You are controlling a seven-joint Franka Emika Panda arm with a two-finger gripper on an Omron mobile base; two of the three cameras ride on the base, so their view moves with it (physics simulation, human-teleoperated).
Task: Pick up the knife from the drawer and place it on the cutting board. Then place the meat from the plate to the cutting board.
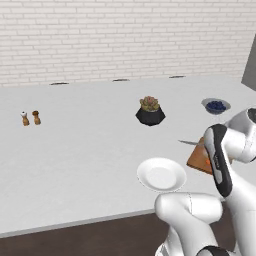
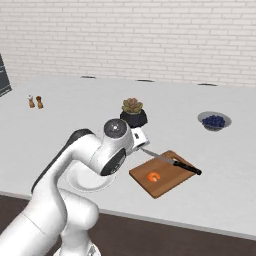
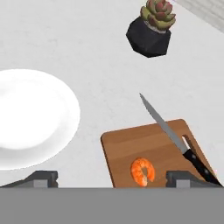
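Meat (image 3: 142, 171) is lying on board (image 3: 131, 146) beside knife (image 3: 175, 140); plate (image 3: 30, 118) is sitting bare. Tool (image 3: 111, 179) is being held spread above, nothing gripped. Final step judged done; only retreat is being called for.

In the right base view the meat (image 2: 154, 176) lies on the cutting board (image 2: 167, 179); the knife (image 2: 172, 161) lies across the board's far edge, its tip overhanging at ten o'clock; the plate (image 3: 30, 118) sits just beside the board at nine o'clock; the potted plant (image 2: 133, 112) stands at eleven o'clock; the bowl of berries (image 2: 214, 121) at one o'clock; two shakers (image 2: 35, 102) stand close together at ten o'clock.
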